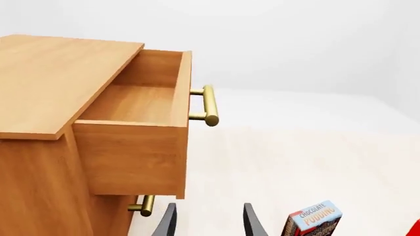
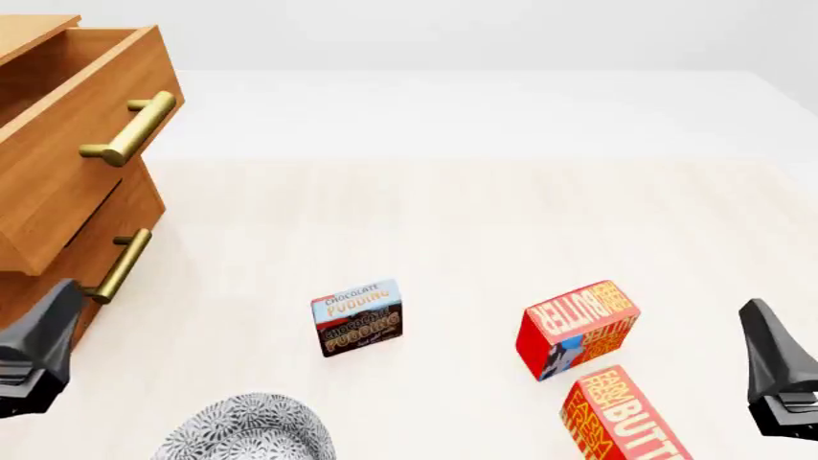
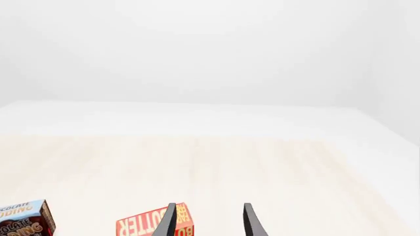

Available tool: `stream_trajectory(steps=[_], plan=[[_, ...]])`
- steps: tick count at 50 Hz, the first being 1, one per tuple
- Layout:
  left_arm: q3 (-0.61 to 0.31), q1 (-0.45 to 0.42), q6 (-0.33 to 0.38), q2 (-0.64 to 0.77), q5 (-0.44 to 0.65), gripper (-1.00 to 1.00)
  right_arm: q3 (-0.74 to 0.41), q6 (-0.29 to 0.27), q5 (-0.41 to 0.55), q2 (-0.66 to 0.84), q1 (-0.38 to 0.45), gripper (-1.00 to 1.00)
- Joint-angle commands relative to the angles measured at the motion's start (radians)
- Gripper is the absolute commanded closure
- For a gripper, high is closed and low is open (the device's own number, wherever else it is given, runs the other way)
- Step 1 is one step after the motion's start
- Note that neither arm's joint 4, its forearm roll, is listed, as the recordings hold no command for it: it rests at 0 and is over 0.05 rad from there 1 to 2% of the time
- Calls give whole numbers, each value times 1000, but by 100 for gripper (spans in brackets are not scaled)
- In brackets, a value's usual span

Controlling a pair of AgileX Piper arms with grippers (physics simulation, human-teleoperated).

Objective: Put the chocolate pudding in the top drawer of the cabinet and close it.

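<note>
pudding: the chocolate pudding (image 2: 356, 317) stands upright on the table (image 2: 461, 220), near the middle, btwn the cabinet (image 2: 57, 182) and the butter boxes (image 2: 578, 328). Nothing touching it.
handling: prob. light, stiff card box; thin, so it'll tip easily if you nudge a face. Smooth printed faces, so expect some slip.
where to grip: you'd best pinch across the thin dimension, jaws on the two broad faces, high on the pale blue band. Come down from above, centred.
left gripper (image 1: 210, 221): fingers apart, nothing btwn them; pudding sits just beside it in the left wrist view.
right gripper (image 3: 208, 221): fingers apart, empty; a butter box lies beyond it.
drawer: top drawer (image 2: 64, 105) is pulled out, inside bare wood as far as you can see. Lower drawer (image 2: 109, 254) shut.
watch: speckled bowl (image 2: 249, 431) near front edge, close to the left arm's path.
</note>
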Motion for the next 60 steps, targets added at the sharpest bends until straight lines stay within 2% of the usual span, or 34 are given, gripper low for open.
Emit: stream_trajectory(steps=[1,11,24,32,49,50,53,60], plan=[[-107,8,-22,82,24,-100,0,3,2,0,-1,-100],[-175,18,-26,145,29,-100,0,3,2,-1,0,-100],[-304,8,-49,150,122,-100,0,3,2,-1,0,-100],[-359,46,-25,173,172,-100,0,3,2,-1,0,-100],[-492,60,-12,196,266,-100,0,3,2,-1,0,-100],[-519,60,16,206,282,-100,0,3,2,-1,-1,-100],[-538,62,28,211,300,-100,0,4,2,-1,-1,-100],[-602,54,20,255,339,-100,0,3,2,-1,-1,-100]])
